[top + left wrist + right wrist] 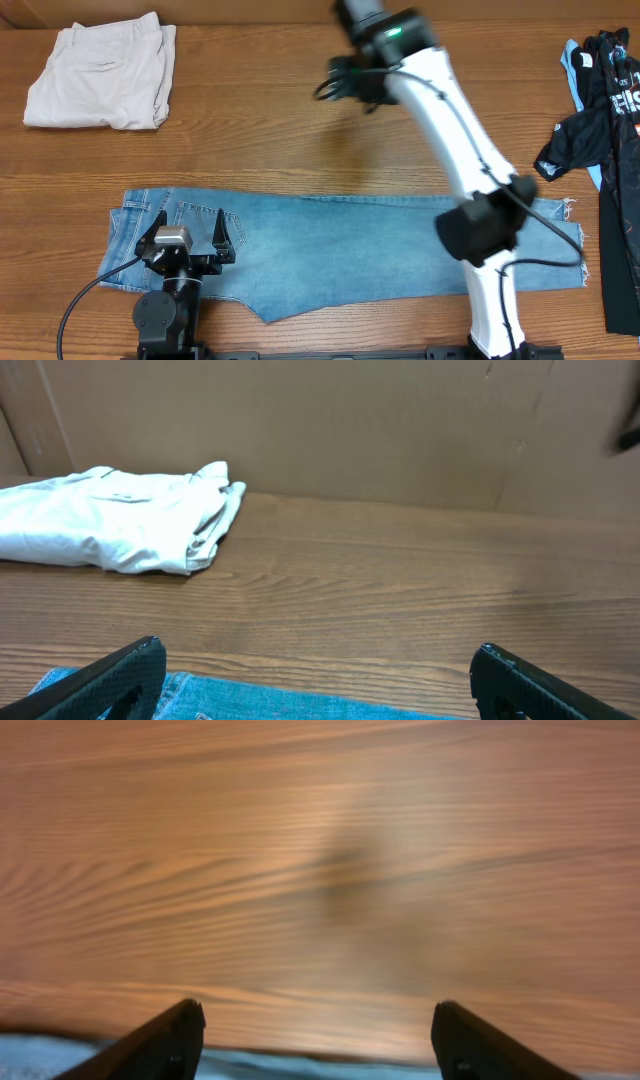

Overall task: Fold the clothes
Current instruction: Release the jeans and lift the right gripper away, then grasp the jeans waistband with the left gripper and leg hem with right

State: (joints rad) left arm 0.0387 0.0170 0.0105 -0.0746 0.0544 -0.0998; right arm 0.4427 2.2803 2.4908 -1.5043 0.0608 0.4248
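Observation:
The light blue jeans point(350, 250) lie flat and lengthwise along the front of the table, waist end to the left and frayed cuffs to the right. My left gripper point(190, 218) hangs over the waist end, open, with nothing between its fingers. In the left wrist view the gripper point(318, 650) frames bare wood, with the denim edge point(300, 705) just below. My right gripper point(352, 82) is raised above bare table beyond the jeans' far edge. The right wrist view shows this gripper point(318, 1007) open and empty, with a blurred strip of denim point(320, 1070) at the bottom.
Folded cream-beige trousers point(100, 75) point(120, 515) sit at the back left. A black garment with white lettering and light blue trim point(600, 100) lies along the right edge. The right arm's white link point(450, 130) crosses above the jeans' right half.

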